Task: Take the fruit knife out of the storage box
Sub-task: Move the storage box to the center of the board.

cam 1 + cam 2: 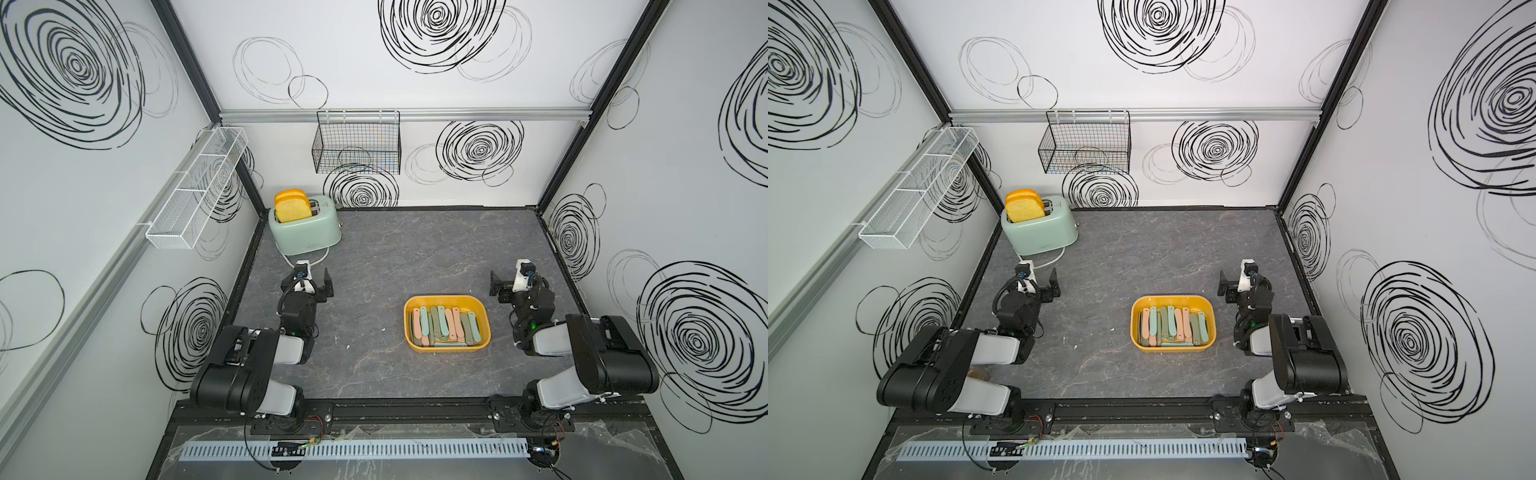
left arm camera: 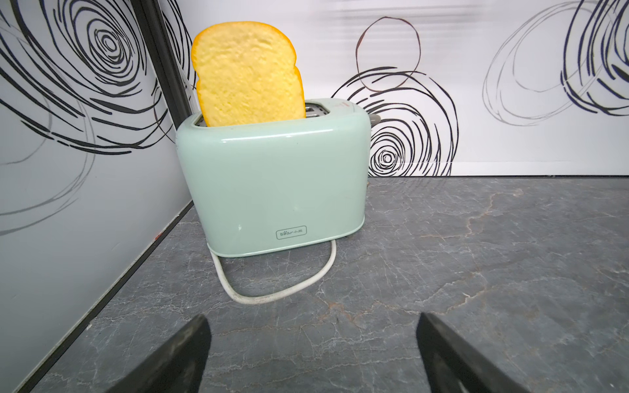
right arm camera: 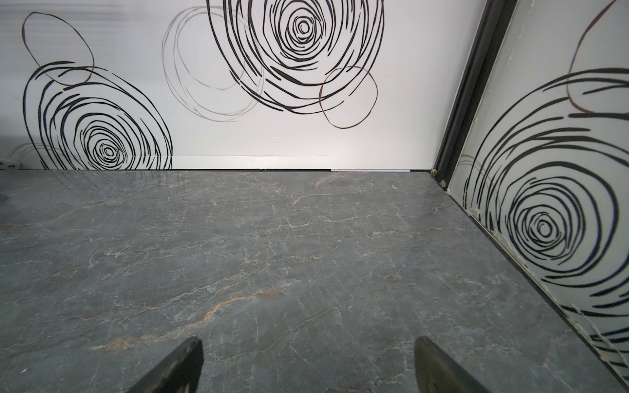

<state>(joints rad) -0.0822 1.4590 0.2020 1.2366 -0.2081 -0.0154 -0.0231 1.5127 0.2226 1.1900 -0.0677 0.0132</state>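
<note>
Near the box (image 1: 446,298), right gripper (image 1: 498,286) and left gripper (image 1: 327,284) are parked empty, jaws wide. One topmost knife (image 1: 456,322) should be pinched across its width.

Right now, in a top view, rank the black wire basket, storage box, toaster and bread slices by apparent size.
1. black wire basket and storage box: about alike, and the basket hangs higher, nearer the camera, so no ranking.
2. toaster
3. bread slices

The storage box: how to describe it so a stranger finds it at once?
On the grey marbled table, look near the right claw. The storage box is a shallow tub with rounded corners. Unlike the black wire basket and white mesh basket hung on the walls, it is solid mustard yellow.
</note>
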